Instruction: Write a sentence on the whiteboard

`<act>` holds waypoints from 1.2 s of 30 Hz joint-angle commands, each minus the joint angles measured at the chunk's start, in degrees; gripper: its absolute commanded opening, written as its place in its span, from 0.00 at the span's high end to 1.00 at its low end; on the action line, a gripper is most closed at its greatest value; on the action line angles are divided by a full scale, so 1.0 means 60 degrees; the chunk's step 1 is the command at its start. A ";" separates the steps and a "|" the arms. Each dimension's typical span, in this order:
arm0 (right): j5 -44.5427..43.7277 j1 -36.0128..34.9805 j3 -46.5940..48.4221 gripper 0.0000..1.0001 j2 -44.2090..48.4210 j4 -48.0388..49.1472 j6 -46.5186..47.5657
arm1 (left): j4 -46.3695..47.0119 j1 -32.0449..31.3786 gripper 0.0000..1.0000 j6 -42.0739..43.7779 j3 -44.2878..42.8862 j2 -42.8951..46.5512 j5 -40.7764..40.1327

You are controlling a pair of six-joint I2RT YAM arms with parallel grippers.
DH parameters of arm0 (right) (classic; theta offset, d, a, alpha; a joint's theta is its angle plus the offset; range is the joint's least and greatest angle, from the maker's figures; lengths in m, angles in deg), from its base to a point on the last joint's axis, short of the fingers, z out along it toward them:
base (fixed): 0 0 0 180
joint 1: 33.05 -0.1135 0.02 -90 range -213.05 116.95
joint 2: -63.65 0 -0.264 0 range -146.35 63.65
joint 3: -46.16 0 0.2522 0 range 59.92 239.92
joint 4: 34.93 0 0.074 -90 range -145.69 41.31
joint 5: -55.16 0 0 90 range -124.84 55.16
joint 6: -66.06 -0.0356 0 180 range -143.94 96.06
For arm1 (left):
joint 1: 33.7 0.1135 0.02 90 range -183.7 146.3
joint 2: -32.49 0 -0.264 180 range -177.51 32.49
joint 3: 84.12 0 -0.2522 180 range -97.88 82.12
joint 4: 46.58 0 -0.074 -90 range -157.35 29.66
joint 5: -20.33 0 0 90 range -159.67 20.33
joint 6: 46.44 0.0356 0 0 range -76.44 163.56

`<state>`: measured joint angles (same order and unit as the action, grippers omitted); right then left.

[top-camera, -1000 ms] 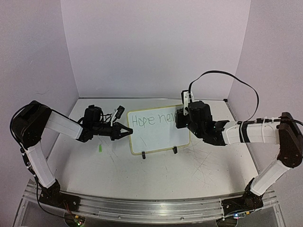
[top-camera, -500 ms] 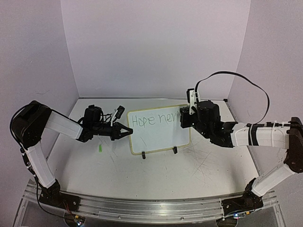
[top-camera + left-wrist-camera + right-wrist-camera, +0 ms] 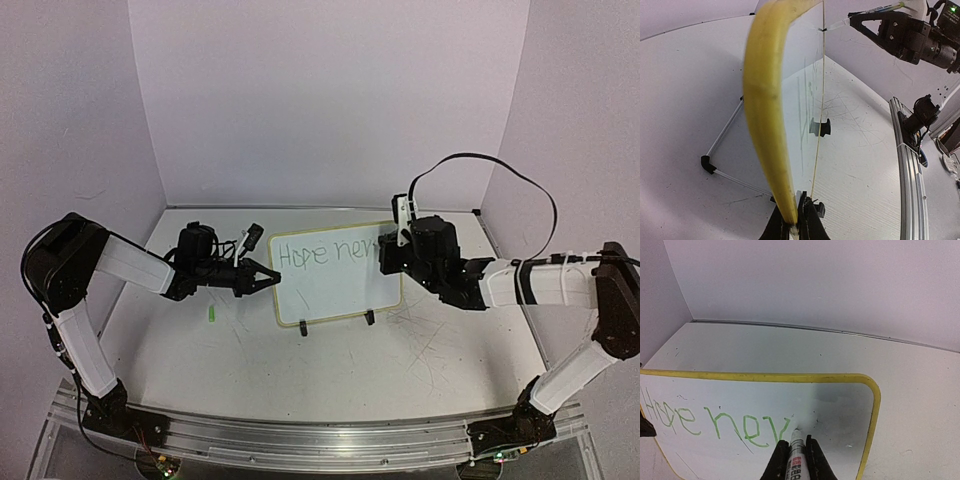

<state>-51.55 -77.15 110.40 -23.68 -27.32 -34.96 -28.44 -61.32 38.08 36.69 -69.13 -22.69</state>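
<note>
Hands: left hand (image 3: 262,278) is clamped shut on the left rim of the whiteboard (image 3: 335,290). Board sits propped on its clip feet mid-surface (image 3: 300,370). The sentence (image 3: 322,254), in green on the top line, reads "Hope nev". Right hand (image 3: 797,452) pinches a marker (image 3: 796,437), tip touching the board just right of the "v".

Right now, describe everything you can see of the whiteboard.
The whiteboard is a small, glossy white rectangle with rounded corners and a thin yellow rim. It stands nearly upright on the table on two black clip feet, a wire prop behind. Along the top, green writing reads "Hope nev"; the rest looks nearly bare. The left gripper is shut on its left edge, and the marker in the right gripper touches it just after the "v".
</note>
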 commanded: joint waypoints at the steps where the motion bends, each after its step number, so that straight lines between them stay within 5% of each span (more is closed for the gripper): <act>1: -0.0011 0.0040 0.0169 1.00 -0.0256 0.0159 -0.0196 | -0.0678 0.0106 1.00 0.0898 -0.0146 -0.0158 -0.1499; 22: -0.1414 0.0054 -0.0137 1.00 0.0174 0.0011 -0.0429 | -0.0693 0.0106 1.00 0.0898 -0.0148 -0.0176 -0.1487; 36: -0.1105 0.0069 0.0022 1.00 0.0114 0.0382 -0.0097 | -0.0704 0.0100 1.00 0.0898 -0.0148 -0.0181 -0.1487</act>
<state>-57.93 -77.32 110.38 -23.97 -27.28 -36.44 -28.97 -61.41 38.04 36.47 -69.13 -22.80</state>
